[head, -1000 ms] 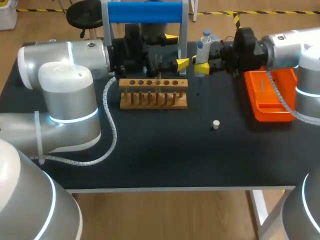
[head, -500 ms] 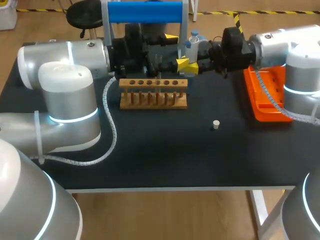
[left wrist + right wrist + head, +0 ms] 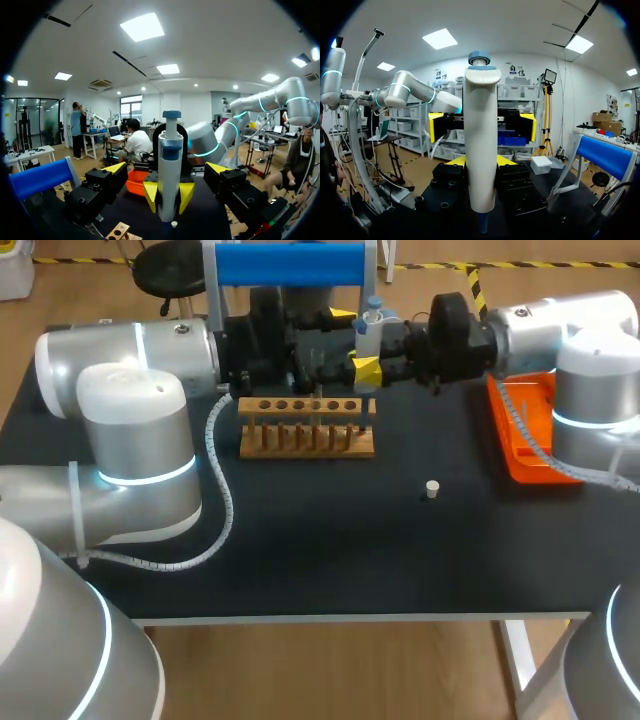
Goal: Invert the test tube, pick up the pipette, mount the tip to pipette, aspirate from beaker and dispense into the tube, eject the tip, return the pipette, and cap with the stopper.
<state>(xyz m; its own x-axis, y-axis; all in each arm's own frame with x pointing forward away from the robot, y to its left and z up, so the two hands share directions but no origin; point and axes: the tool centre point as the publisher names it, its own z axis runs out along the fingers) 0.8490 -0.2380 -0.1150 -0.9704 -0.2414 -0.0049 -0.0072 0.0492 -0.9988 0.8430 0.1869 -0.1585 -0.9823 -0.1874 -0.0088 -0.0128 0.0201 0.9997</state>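
Ceiling panels (image 3: pixel 142 26) gave bright, even light; the white pipette (image 3: pixel 481 140) gleamed, and shadows on the dark table (image 3: pixel 300 540) were faint.

**Two grippers face to face at the back of the table**

The left arm (image 3: pixel 130 350) comes in from the left with its forearm level. The left gripper (image 3: pixel 166 169) points to the right with its fingers spread wide. The right arm (image 3: pixel 545 325) lies level from the right. The right gripper (image 3: pixel 480 161) is clamped on an upright pipette (image 3: pixel 481 125), and its yellow tips sit between the left gripper's open fingers.
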